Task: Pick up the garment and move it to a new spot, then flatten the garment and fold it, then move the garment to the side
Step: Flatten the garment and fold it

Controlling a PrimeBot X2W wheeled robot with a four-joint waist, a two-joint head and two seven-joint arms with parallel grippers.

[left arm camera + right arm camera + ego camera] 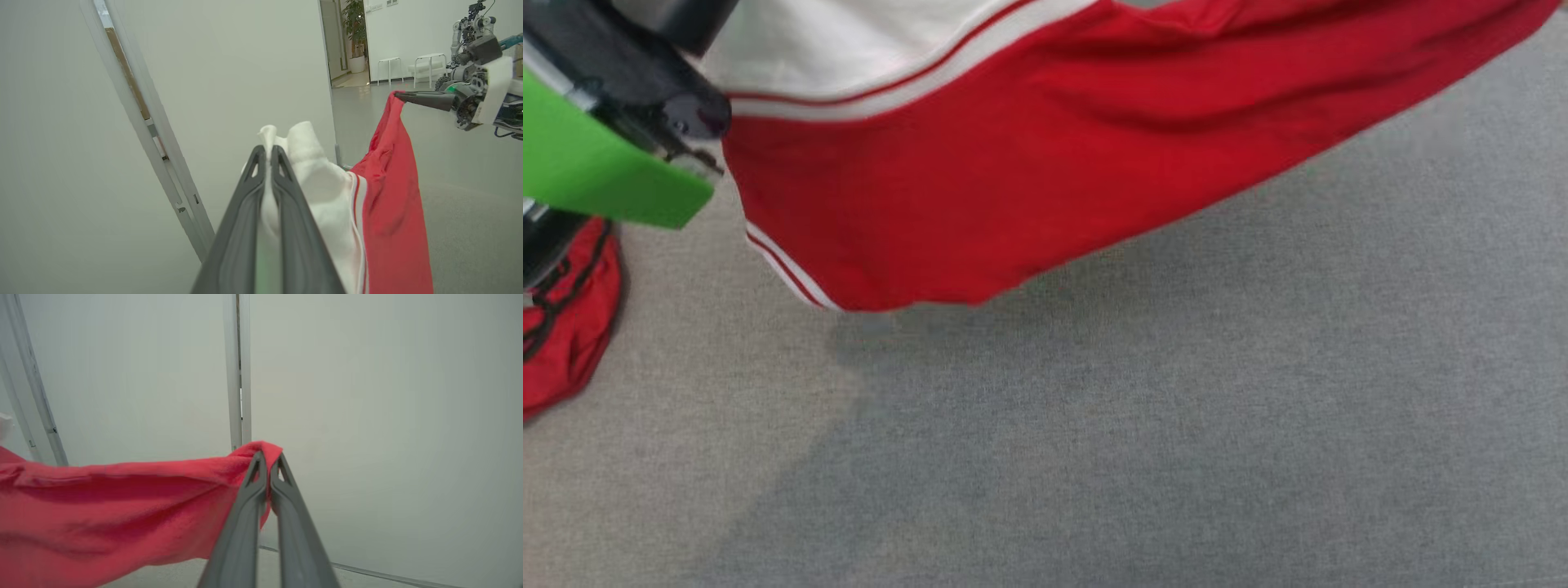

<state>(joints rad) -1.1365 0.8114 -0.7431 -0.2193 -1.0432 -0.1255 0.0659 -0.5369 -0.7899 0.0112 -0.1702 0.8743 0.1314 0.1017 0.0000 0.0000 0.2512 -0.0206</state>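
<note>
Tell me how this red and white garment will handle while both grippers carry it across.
Probably floppy: the garment sags in a belly between the left gripper and right gripper. Likely light, since thin pinches at two spots hold it up. It may slip, as each grip catches just a small bunch of cloth.

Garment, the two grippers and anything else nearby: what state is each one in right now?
Garment: lifted above the grey surface, hanging stretched between both grippers, not laid flat.
Left gripper: shut on the garment's white part.
Right gripper: shut on a red edge of the garment.
Red item with dark cord: lying on the grey surface, partly hidden.
</note>
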